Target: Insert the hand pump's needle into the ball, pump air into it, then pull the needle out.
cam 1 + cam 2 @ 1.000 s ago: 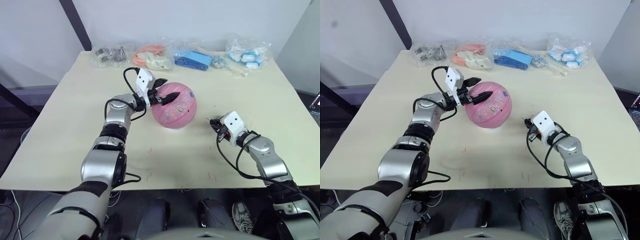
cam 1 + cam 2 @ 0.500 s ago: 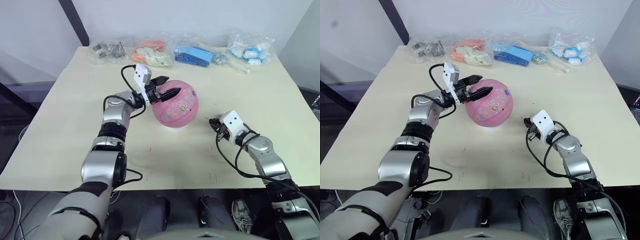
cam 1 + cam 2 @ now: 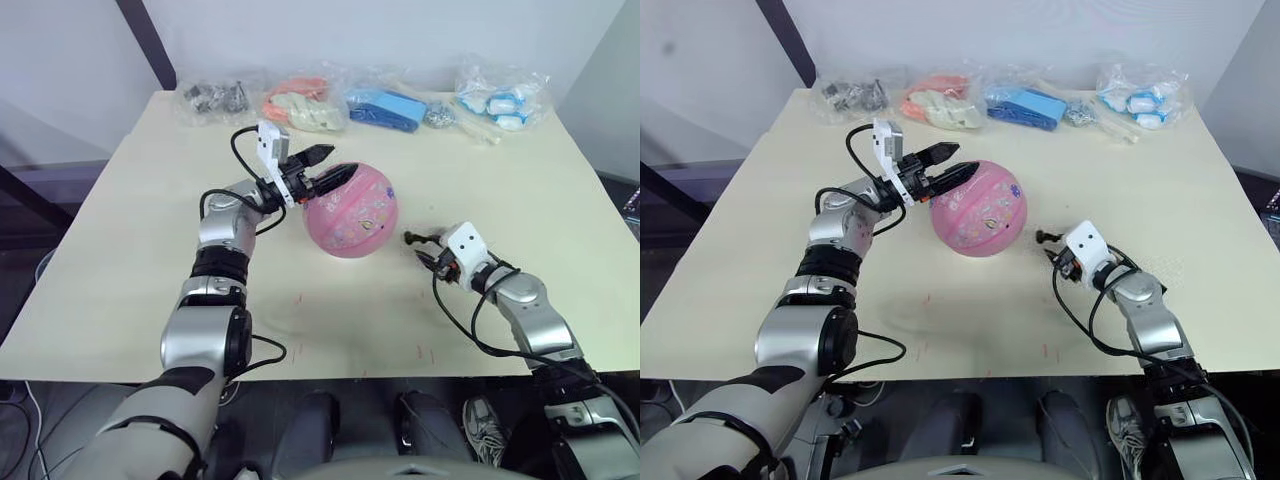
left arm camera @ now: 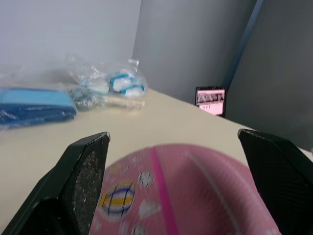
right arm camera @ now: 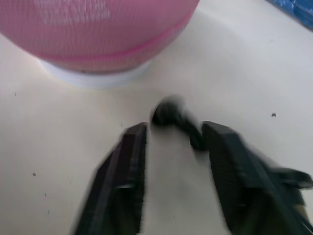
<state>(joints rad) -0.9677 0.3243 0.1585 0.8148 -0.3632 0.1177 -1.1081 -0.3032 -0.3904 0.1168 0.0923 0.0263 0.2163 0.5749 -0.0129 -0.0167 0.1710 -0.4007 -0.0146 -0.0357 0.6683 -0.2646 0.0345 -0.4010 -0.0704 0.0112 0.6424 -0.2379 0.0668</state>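
Left gripper (image 3: 325, 166) spread wide over the ball's (image 3: 352, 210) top, not touching. Right gripper (image 5: 171, 147) beside it (fingers apart), small black fitting (image 5: 168, 111) between its tips.

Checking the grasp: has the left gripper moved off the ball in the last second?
Yes. The left gripper has lifted up and back off the ball, toward the bags.

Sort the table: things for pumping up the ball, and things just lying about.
For the job: pink ball, white ring under it, small black piece at the right gripper, too blurred to name.
Lying about, far edge: bags of dark parts, orange-and-cream pieces, blue pieces, white-and-blue pieces.
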